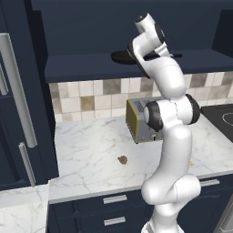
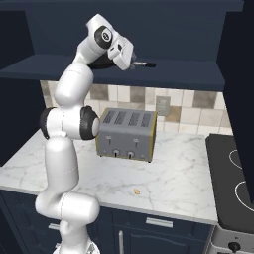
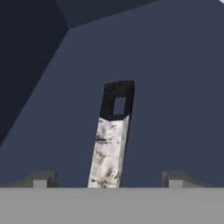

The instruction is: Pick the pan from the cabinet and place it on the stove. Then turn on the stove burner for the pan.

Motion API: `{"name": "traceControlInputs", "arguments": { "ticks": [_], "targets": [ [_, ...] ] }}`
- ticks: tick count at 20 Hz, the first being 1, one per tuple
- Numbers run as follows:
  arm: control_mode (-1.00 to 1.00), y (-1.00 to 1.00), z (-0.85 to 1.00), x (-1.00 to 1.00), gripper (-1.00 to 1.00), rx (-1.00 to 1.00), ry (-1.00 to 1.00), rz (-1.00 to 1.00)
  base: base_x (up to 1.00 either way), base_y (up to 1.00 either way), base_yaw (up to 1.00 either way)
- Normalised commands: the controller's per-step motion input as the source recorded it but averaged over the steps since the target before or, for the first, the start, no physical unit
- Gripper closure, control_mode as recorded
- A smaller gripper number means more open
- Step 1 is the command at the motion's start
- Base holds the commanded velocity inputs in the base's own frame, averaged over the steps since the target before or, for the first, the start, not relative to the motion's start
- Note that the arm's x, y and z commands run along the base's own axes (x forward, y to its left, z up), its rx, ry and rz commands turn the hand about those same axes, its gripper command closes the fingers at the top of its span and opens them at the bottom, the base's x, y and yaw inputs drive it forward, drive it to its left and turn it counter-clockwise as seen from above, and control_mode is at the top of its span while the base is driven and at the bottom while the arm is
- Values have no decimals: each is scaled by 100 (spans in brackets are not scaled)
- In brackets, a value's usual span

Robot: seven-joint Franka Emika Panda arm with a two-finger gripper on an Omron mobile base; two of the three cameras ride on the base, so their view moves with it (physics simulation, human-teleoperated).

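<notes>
I have the gripper [image 3: 107,177] raised to the shelf of the cabinet [image 1: 82,66], with the hand directly over the pan's handle. In the hand view the two fingertips [image 3: 41,179] stand wide apart, one on each side of the handle, and neither touches it, so I report the jaws as open and holding nothing.

The pan [image 1: 122,56] rests on the navy shelf. From the left base view its round black body lies just beyond the wrist, partly hidden by the arm. From the right base view the thin dark handle sticks out past the hand toward the stove side. In the hand view the handle runs straight away from the gripper: a mottled silver-white length nearest the fingertips, then a black end with a square hole.

Well below the gripper, the silver toaster [image 2: 126,134] stands on the marble counter [image 2: 168,173]. The stove [image 2: 233,178] lies about level with the counter, off to the side of the toaster.
</notes>
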Motion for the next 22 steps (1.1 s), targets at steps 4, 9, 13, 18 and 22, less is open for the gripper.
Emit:
{"name": "traceControlInputs", "arguments": {
  "ticks": [4, 9, 13, 18, 22],
  "targets": [
    [-100, -11, -80, 11, -100, 0, 1, 2, 0, 0, 0],
    [-100, -13, -79, 10, -100, 0, 0, 3, 0, 0, 0],
    [-100, -13, -78, 10, -100, 0, 0, 4, 0, 0, 0],
    [-100, -9, -79, 10, -100, 0, 0, 5, 0, 0, 0],
    [-100, -7, -79, 10, -100, 0, 0, 6, 0, 0, 0]
  ]
}}
